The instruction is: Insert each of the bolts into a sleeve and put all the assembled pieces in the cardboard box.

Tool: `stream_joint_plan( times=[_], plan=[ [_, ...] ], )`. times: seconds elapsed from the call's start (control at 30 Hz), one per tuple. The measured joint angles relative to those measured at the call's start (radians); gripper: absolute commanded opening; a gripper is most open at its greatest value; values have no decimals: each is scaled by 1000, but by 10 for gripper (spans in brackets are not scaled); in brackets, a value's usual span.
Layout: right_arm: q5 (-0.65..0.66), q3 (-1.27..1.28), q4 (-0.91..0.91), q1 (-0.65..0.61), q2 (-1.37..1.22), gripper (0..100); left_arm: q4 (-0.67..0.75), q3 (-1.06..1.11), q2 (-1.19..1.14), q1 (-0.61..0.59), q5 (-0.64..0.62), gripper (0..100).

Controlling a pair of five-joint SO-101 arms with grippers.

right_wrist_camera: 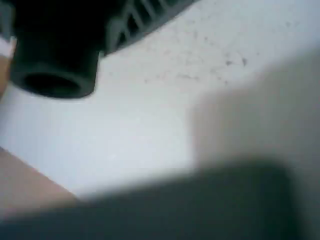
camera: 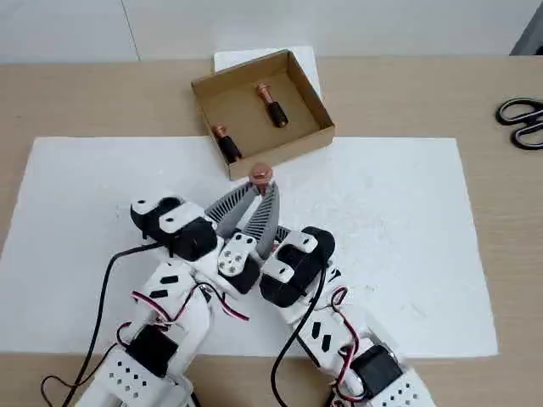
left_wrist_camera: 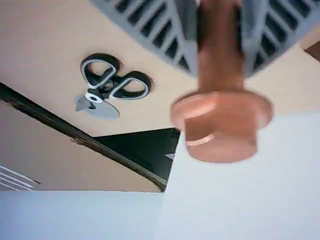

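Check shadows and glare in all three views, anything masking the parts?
High view: even light, only faint shadows on the white paper sheet, no glare. Left wrist view: a small highlight on the head of the copper-coloured metal bolt, otherwise readable. Right wrist view: a broad dark patch covers much of the sheet, shadow or something near the lens, cannot tell; the bore of the black cylindrical sleeve is dark.

High view overhead, facing table (camera: 85,93); wrist views close-up; left shares bolt (camera: 260,175), scissors (camera: 519,123).
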State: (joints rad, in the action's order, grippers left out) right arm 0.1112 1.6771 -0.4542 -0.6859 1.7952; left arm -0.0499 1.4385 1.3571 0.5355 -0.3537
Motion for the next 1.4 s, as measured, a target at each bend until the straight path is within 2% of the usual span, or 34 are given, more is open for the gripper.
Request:
stream_joint_plan(
  times=[0.1, 0.37, 0.67, 0.8, 1.07, 1.4],
  plan=[
    [0, 0, 6, 6, 0, 5, 0, 0, 0, 2, 0, 6],
    [-3, 0, -35, 169, 0, 5, 0, -46, 3, -87, 0, 6],
    [-3, 0, -38, 140, 0, 5, 0, -54, 6, -87, 0, 6],
    [-3, 0, -46, 140, 0, 5, 0, -54, 75, -106, 0, 6],
    [124, 0, -181, 140, 0, 5, -60, 18, 295, -104, 0, 6],
    [92, 0, 57, 140, 0, 5, -64, 101, 374, -106, 0, 6]
  ],
)
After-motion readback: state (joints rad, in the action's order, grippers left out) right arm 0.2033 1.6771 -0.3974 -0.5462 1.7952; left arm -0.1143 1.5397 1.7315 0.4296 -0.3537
